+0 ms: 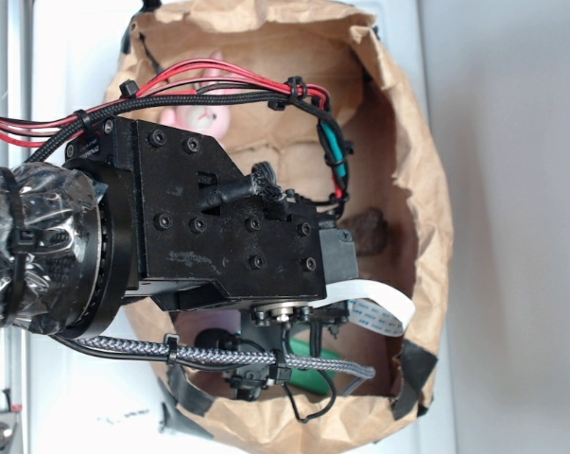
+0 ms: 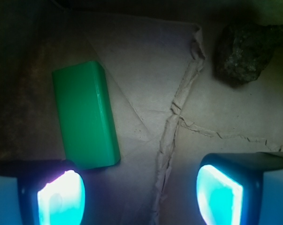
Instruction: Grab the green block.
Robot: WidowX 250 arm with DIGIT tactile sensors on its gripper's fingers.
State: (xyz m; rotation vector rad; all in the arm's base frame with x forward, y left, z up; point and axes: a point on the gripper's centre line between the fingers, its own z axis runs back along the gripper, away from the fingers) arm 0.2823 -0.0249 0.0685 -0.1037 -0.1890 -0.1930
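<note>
The jaws are standing spread wide and empty, the gripper (image 2: 139, 192) hanging over crumpled brown paper (image 2: 146, 61) with one finger (image 2: 61, 197) just below the block's near end and the other well off to the side. The green block (image 2: 86, 115) is lying flat on the paper, ahead of that finger and not between the jaws. It is looking rigid, light and smooth-faced, so probably a little slippery; pinching across its narrow width at mid-length seems best. The wrist view is showing the whole block and a dark rock (image 2: 247, 51) beyond the crease. The exterior view is hiding most of the block (image 1: 315, 371) behind the arm, but is showing a pink bunny (image 1: 201, 115).
</note>
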